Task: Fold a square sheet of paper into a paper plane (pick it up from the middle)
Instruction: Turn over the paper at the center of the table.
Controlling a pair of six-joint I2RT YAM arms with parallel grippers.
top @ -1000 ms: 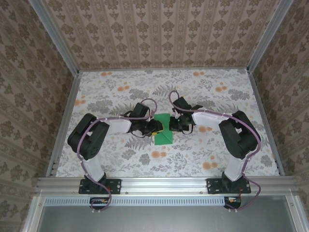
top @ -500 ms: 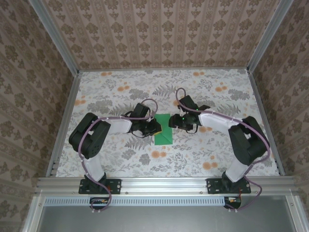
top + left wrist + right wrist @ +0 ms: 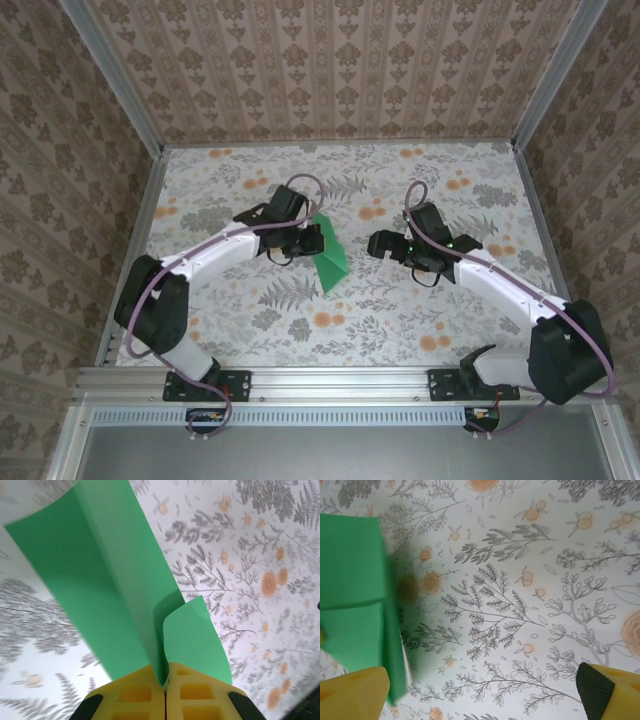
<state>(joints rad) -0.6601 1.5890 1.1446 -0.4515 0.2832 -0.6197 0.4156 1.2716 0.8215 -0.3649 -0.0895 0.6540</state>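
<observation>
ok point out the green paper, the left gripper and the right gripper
green paper [image 3: 332, 262]: top view, middle of the folded sheet
left gripper [image 3: 165, 679]: left wrist view, where its shut yellow jaws pinch the paper
right gripper [image 3: 480, 692]: right wrist view, gap midway between its open jaws

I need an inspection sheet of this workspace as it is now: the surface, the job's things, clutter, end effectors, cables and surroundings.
Surface: grey-and-orange floral patterned cloth, lying flat.
Job's things: bright green folded sheet of paper, creased and held up at one end; not a finished plane. Cannot tell if its lower tip touches the cloth.
Clutter: nothing seen.
End effectors: left end effector shut on the paper, yellow pads pinching a fold. Right end effector open, beside the paper, gripping nothing.
Cables: purple cables run along both arms and loop near the wrists.
Surroundings: brown patterned walls on three sides; aluminium frame at the near edge.
</observation>
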